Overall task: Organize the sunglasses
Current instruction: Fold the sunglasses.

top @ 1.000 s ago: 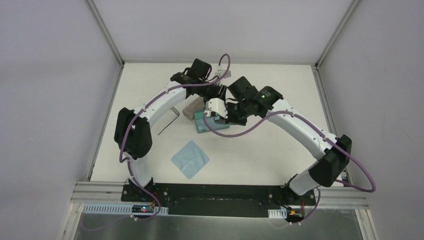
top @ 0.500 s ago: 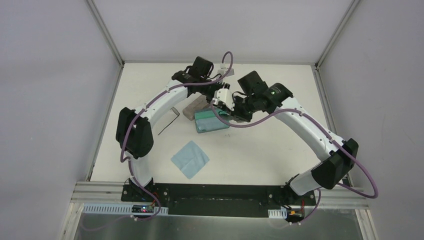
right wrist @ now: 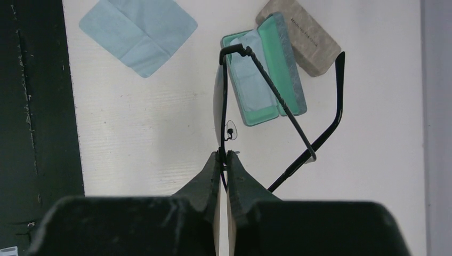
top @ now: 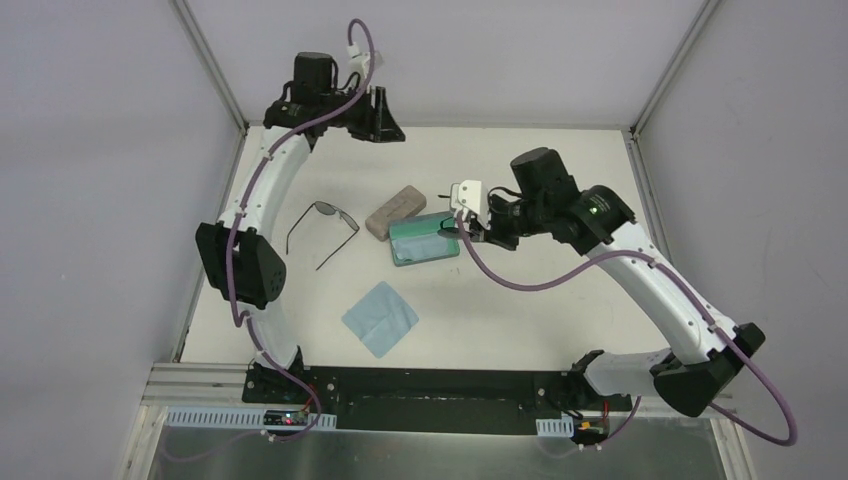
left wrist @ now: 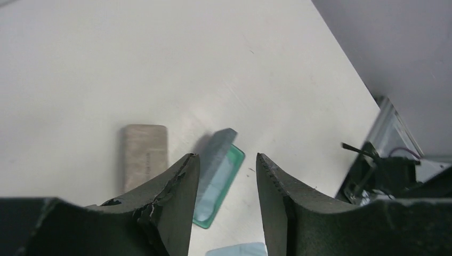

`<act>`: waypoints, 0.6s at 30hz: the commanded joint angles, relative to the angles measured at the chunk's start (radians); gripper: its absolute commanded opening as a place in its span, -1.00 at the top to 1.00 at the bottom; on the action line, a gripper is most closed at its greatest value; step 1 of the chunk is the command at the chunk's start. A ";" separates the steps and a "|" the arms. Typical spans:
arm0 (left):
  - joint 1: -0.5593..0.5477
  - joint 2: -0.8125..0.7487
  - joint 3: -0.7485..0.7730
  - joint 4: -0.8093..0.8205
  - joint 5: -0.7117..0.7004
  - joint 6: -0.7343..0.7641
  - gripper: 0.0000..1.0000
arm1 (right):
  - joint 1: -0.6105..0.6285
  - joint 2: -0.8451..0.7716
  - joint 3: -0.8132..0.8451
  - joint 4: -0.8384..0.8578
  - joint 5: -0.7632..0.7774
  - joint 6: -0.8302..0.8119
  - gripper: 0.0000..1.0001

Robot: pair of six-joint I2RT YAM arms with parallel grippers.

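Observation:
One pair of sunglasses (top: 322, 214) lies on the table left of the cases, arms unfolded. My right gripper (right wrist: 224, 156) is shut on the thin front frame of a second pair of sunglasses (right wrist: 340, 90), held above the table with arms spread, beside the open blue case (right wrist: 264, 74). The case's green inside holds a light blue cloth. In the top view that right gripper (top: 472, 228) hovers at the open case's (top: 424, 239) right end. My left gripper (top: 385, 118) is raised high near the back wall. In its wrist view the left gripper (left wrist: 226, 160) stands open and empty.
A shut beige case (top: 395, 212) lies just left of the open case. A light blue cloth (top: 380, 318) lies flat near the front, left of centre. Metal frame posts and grey walls bound the white table (top: 540, 300).
My left arm has lifted and swung back toward the back wall, off the cases, its jaws widening. My right gripper has risen with the sunglasses.

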 commanded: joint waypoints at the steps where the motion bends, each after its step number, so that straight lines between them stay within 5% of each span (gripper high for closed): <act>1: 0.009 -0.007 0.008 0.048 -0.037 -0.016 0.09 | 0.010 -0.041 0.005 0.035 -0.045 -0.054 1.00; 18: -0.220 -0.042 -0.215 0.009 0.061 -0.005 0.24 | 0.066 0.065 0.025 0.099 0.062 -0.017 1.00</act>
